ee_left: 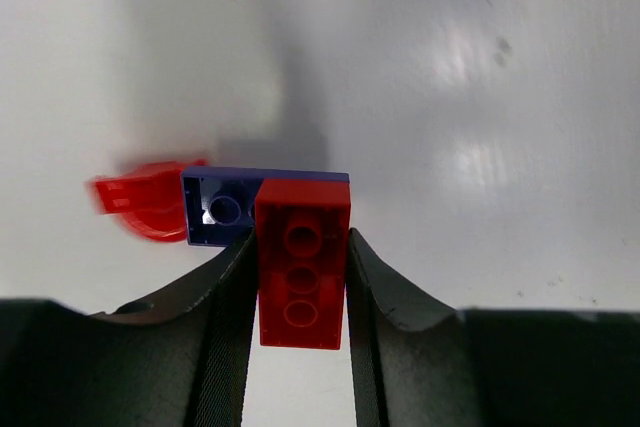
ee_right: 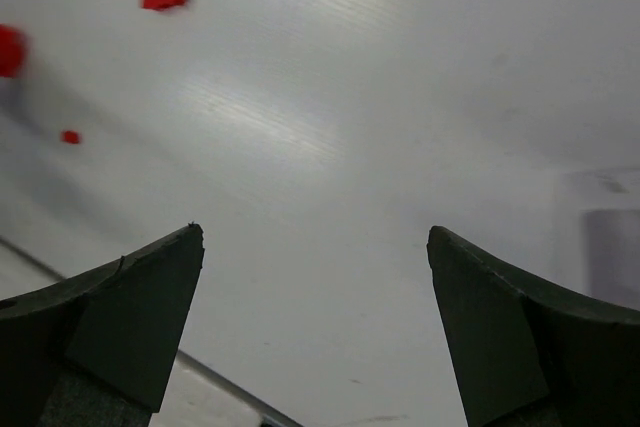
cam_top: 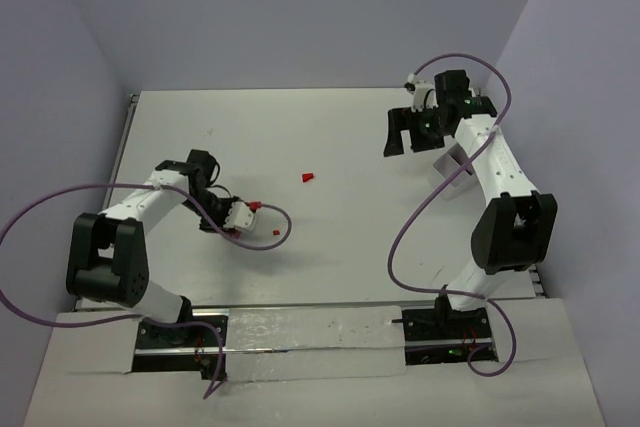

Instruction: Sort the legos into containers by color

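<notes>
Between narrowed jaws, the left gripper pinches a red lego.

Counter: white, smooth, satin sheen, soft glare patches. Few dark specks toward 1 o'clock in left wrist view; fine brushed streaks in right wrist view.
Red lego: hard plastic, glossy, moulded round sockets.
Purple lego, at its 10 o'clock: same plastic, bright glint on one socket.
Left gripper: jaws dark, matt, inner faces finely ribbed.
Right gripper: jaws dark, matt, smooth.
Cable: purple, smooth sheath.
Walls: pale, matt.
</notes>
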Motion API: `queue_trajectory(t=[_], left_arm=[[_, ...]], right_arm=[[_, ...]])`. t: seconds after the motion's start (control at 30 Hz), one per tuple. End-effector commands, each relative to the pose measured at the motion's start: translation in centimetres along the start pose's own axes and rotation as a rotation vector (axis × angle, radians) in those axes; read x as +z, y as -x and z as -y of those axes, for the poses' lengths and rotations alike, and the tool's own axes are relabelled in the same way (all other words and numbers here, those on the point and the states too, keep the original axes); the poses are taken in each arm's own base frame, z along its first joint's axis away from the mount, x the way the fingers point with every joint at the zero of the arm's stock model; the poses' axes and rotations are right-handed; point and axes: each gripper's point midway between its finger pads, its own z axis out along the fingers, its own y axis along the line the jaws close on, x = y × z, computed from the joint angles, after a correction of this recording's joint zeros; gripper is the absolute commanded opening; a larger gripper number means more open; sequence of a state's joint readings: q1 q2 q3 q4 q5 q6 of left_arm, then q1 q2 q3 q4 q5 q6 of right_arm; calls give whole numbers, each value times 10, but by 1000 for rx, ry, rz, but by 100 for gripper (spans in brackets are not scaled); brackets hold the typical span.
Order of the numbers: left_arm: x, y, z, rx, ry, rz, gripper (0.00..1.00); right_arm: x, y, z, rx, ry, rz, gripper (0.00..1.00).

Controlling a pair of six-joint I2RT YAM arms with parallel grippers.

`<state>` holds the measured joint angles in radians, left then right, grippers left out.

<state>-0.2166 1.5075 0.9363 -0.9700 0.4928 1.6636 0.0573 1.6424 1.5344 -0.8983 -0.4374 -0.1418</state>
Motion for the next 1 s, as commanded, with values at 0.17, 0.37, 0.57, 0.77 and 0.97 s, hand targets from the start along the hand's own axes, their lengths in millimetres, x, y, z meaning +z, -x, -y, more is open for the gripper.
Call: queue_trajectory(t=[0.17, 0.37, 0.57, 0.77, 0.97], left_arm=[[-91, 145, -54, -98, 337, 336, 0], [-86, 180, -49, 4, 368, 280, 0], [-86, 199, -54, 51, 385, 259, 0], [-82, 209, -58, 80, 403, 241, 0], [-83, 215, -62, 94, 413, 241, 0]], right_arm=[[-18, 10, -143, 17, 483, 47, 100], [-23, 28, -190, 18, 625, 19, 99], [-7, 17, -218, -39, 637, -58, 88], [10, -16, -240, -59, 675, -168, 82], [21, -35, -260, -58, 735, -252, 75]])
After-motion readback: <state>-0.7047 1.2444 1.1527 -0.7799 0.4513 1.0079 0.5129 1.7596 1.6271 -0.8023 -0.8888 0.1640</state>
